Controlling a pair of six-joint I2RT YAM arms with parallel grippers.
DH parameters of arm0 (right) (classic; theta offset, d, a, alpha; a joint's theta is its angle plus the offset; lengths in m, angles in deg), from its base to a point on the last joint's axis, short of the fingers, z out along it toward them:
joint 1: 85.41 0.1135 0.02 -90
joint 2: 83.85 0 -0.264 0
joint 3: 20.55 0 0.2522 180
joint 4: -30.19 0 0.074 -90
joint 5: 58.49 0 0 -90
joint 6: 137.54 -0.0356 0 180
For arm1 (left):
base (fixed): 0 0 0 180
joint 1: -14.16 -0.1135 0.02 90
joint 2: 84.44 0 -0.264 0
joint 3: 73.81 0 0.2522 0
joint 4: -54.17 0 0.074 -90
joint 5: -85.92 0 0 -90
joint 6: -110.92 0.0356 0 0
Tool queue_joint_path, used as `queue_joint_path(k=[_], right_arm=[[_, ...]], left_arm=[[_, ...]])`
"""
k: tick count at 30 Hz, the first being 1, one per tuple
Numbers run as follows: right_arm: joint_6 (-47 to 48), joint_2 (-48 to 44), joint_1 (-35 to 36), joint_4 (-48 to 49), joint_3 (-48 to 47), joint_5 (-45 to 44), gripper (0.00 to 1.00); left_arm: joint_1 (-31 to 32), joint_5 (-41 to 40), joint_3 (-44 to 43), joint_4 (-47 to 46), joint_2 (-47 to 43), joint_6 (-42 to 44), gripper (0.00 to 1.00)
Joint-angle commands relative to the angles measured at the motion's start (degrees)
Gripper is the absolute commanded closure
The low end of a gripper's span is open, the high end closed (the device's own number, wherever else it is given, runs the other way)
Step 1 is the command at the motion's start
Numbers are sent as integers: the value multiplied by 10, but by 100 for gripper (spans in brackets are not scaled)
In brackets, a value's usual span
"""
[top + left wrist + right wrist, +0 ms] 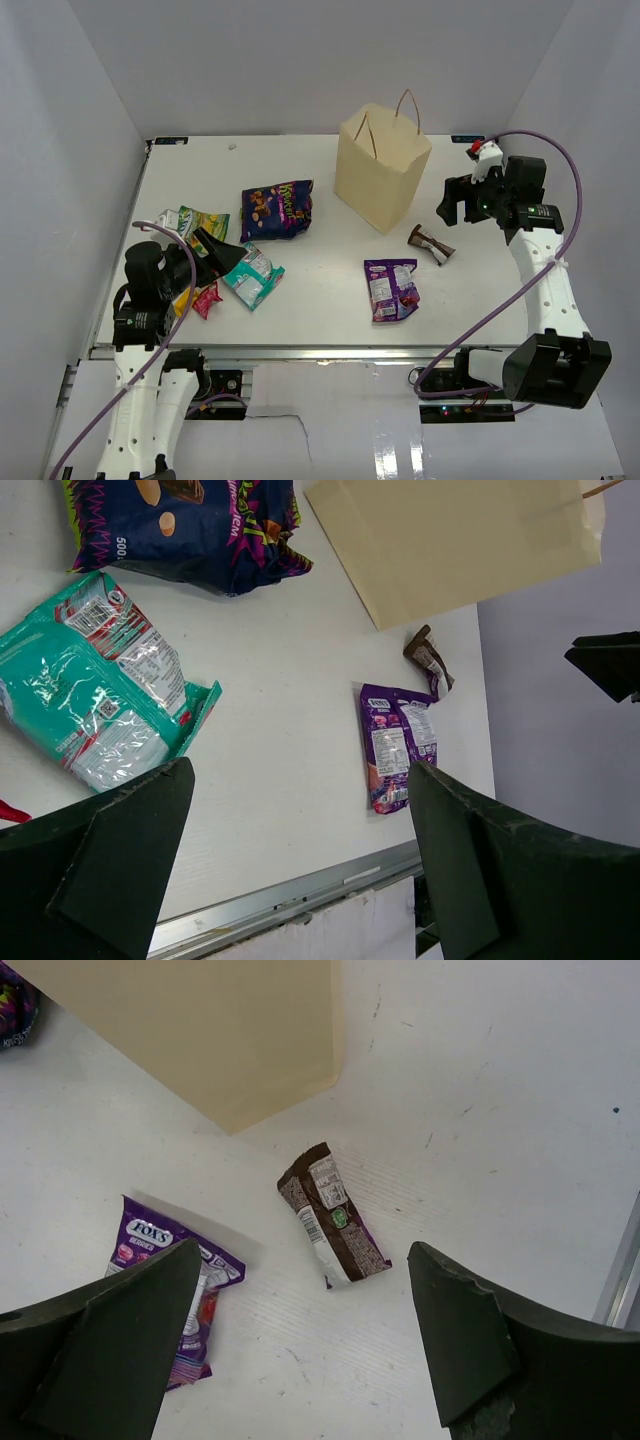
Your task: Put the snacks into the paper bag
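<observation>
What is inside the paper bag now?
The paper bag shows only its outer walls; its interior is hidden in every view, so any contents cannot be told.

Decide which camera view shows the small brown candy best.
The right wrist view: the brown candy lies close, unobstructed, its wrapper label visible. The top external view shows it tiny near the paper bag; the left wrist view shows it small and distant.

The paper bag [382,170] is tan, the candy [431,243] brown, one packet [252,275] teal.
</observation>
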Motion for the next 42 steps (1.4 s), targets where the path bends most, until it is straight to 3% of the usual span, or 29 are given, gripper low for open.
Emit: queue_joint_path(k=[1,3,4,8,13,15,25,34,37,38,42], right_arm=[[6,-10,-1,30,15,-10,10],[82,-7,-1,13,22,24,10],[169,-4,-1,-18,30,43,10],[304,32,-1,-65,66,119,7],[340,109,-1,-71,68,75,0],[346,143,-1,-54,62,53,4],[345,241,15,8,33,0,7],[325,292,24,66,48,-12,30],[322,298,24,73,54,-11,46],[322,298,24,73,56,-10,56],[332,271,24,69,83,4,70]], left_arm=[[-3,3,-10,-10,-6,7,2],[-3,2,-6,-10,-10,3,2],[-3,2,-2,-10,-11,2,2],[-3,2,6,-9,-15,1,2],[-3,3,15,-8,-16,-9,2],[-3,5,19,-8,-16,-13,2],[-3,-2,29,1,-26,-19,2],[-3,-3,36,1,-28,-34,2],[-3,-3,37,1,-27,-35,2],[-3,-3,36,1,-28,-36,2],[-3,-2,37,1,-36,-41,2]])
